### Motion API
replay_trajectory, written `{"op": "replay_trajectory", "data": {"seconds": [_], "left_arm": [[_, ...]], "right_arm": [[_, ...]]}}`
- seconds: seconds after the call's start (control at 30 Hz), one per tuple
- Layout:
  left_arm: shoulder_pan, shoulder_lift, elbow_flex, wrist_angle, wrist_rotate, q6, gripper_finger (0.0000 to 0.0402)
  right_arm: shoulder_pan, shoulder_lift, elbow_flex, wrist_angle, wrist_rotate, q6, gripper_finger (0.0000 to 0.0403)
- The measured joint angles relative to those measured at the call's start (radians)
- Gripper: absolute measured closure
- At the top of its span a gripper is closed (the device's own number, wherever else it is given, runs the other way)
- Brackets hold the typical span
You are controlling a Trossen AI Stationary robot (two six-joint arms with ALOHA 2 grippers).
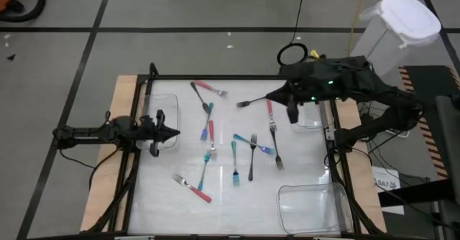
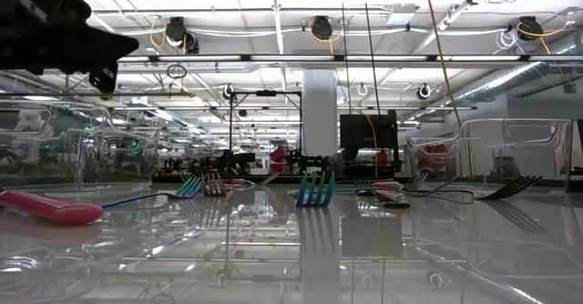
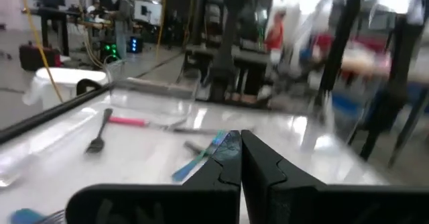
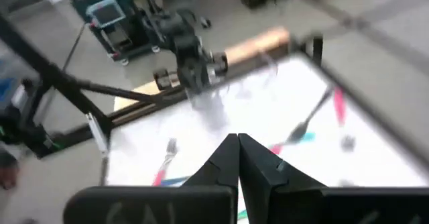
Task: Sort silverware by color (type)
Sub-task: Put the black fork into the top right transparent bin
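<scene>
Silverware (image 1: 234, 148) lies scattered on the table (image 1: 302, 168) — both grippers shut.

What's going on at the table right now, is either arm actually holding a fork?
Neither arm holds anything. The left gripper hangs with its jaws shut by the clear bin at the left edge. The right gripper is over the far right side, jaws shut too, close to a black fork. The forks, pink, teal and black, lie scattered unsorted across the white table. The near-right bin looks empty.
</scene>
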Motion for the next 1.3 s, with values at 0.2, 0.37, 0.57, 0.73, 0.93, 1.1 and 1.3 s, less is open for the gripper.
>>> {"op": "replay_trajectory", "data": {"seconds": [0.2,0.37,0.57,0.73,0.93,1.1,1.3], "left_arm": [[-0.012,0.020,0.101,-0.043,0.022,-0.008,0.0401],[-0.014,0.132,0.344,-0.326,0.011,0.119,0.0401],[-0.014,0.358,0.679,-0.557,-0.027,0.182,0.0401],[-0.013,0.557,0.943,-0.677,-0.089,0.217,0.0401],[-0.013,0.767,1.221,-0.791,-0.139,0.204,0.0401],[-0.013,0.921,1.418,-0.907,-0.144,0.135,0.0401],[-0.013,1.063,1.584,-0.990,-0.145,0.027,0.0401]], "right_arm": [[0.000,0.041,0.000,-0.079,-0.037,0.258,0.0403],[0.000,0.063,0.000,-0.094,-0.053,0.220,0.0403],[-0.005,0.063,0.000,-0.130,-0.048,0.188,0.0403],[-0.005,0.063,0.000,-0.177,-0.047,0.157,0.0403],[-0.005,0.063,0.000,-0.239,-0.048,0.103,0.0403],[-0.005,0.063,0.000,-0.287,-0.048,0.087,0.0403],[-0.005,0.063,0.000,-0.368,-0.051,0.017,0.0403]]}}
